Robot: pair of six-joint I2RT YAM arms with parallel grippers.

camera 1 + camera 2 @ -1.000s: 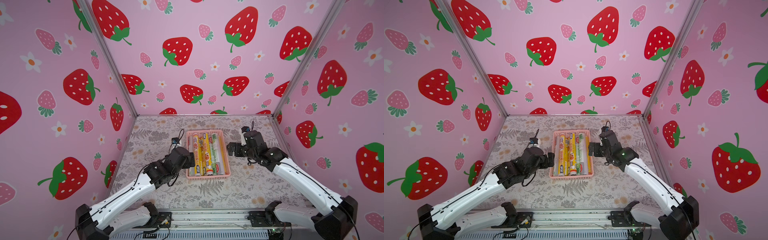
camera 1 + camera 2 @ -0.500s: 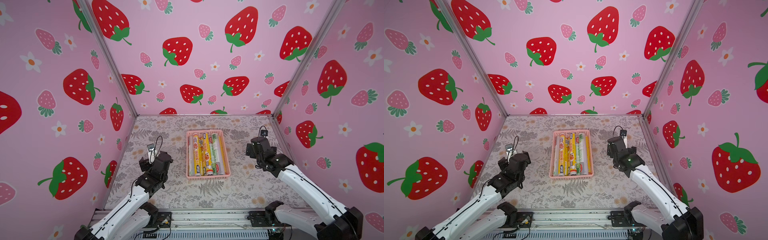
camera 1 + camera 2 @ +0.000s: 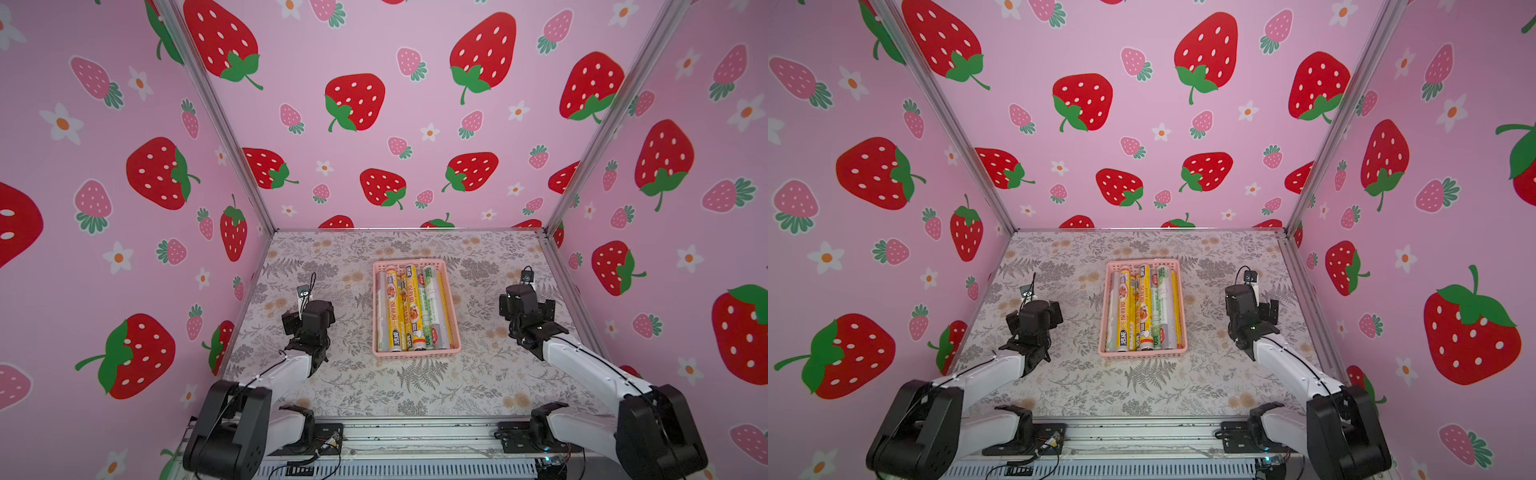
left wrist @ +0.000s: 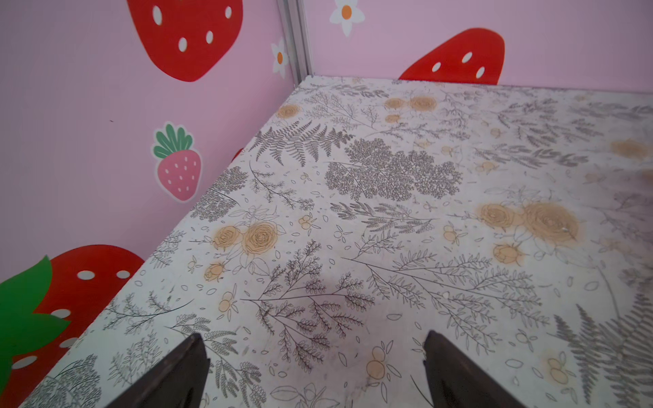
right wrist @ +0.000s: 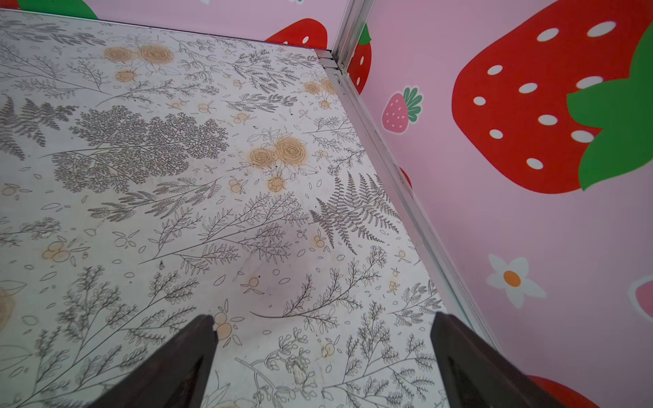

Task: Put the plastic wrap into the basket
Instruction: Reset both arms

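You are looking down at the floral counter (image 3: 415, 386), and in both top views it is carrying the pink basket (image 3: 417, 353), which is sitting mid-counter between the two arms and well apart from each. The plastic wrap (image 3: 413, 307) is lying inside it, yellow rolls and white-green rolls packed side by side, lengthwise, all within the lattice sides. No roll is showing on the bare counter. The left pincer (image 4: 313, 335) is hanging over empty counter near the left wall, jaws spread wide, nothing between them. The right pincer (image 5: 322, 316) is doing the same by the right wall: spread wide, holding nothing. Judgement: the loading step is looking complete, and both arms are still drawing back toward what reads as a parked pose. The next move is calling for no grasp. You are only needing to check that no roll is riding up over the rim, and to be keeping both arms clear of the basket.
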